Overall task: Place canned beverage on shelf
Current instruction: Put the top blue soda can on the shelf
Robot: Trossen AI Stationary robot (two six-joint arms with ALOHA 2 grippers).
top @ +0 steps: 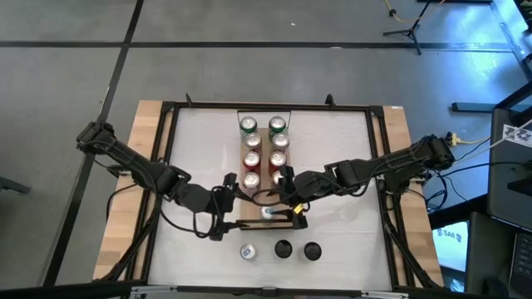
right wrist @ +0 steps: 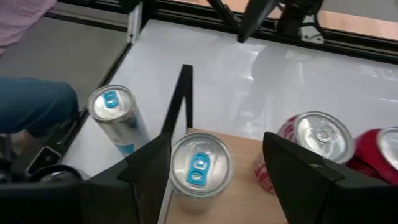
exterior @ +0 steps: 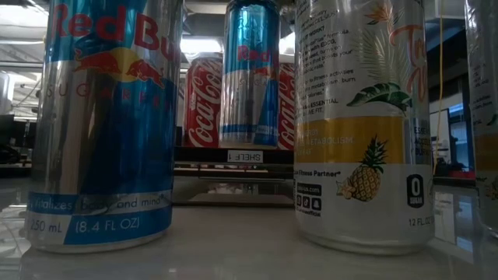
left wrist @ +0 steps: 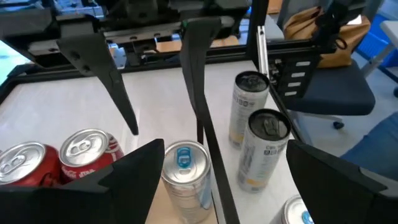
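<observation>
Left gripper (top: 223,193) hangs with fingers spread, empty, just left of the shelf (top: 263,184). Right gripper (right wrist: 205,186) straddles the blue-tab can (right wrist: 199,167) standing at the shelf's near end, fingers close around it. Risk: pulling away crooked tips it into the red cans (right wrist: 317,146).

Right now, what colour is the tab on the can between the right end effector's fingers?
Blue tab on the silver can; right wrist view.
</observation>
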